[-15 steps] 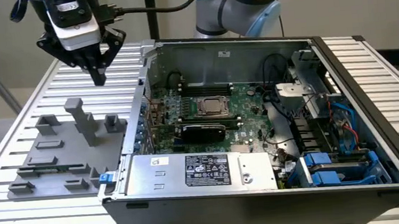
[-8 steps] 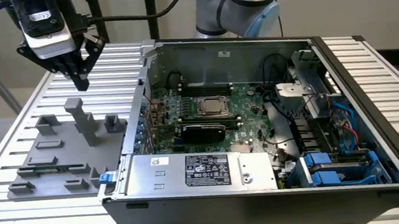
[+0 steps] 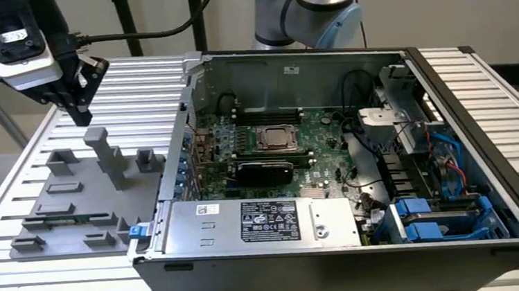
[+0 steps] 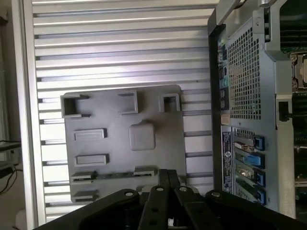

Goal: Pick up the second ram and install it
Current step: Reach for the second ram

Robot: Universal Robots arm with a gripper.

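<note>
The second ram [image 3: 67, 219] is a thin green stick lying flat in a slot of the grey fixture plate [image 3: 37, 205], at the exterior view's left. In the wrist view the ram [image 4: 114, 175] rests between two low holders on the fixture plate [image 4: 115, 148]. My gripper [image 3: 82, 120] hangs high above the plate's far end, well clear of the ram, with its black fingers pointing down, shut and holding nothing. In the wrist view the gripper [image 4: 169, 173] has its tips close together over the plate's edge. The motherboard [image 3: 319, 130] lies inside the open computer case [image 3: 342, 250].
A tall grey post stands up from the fixture plate below the gripper. The case's side wall [image 3: 183, 124] rises just right of the plate. Inside are the silver CPU [image 3: 278, 138], a black card [image 3: 263, 167], cables and blue drive bays [image 3: 432, 219]. The slatted table [image 3: 67, 286] surrounds everything.
</note>
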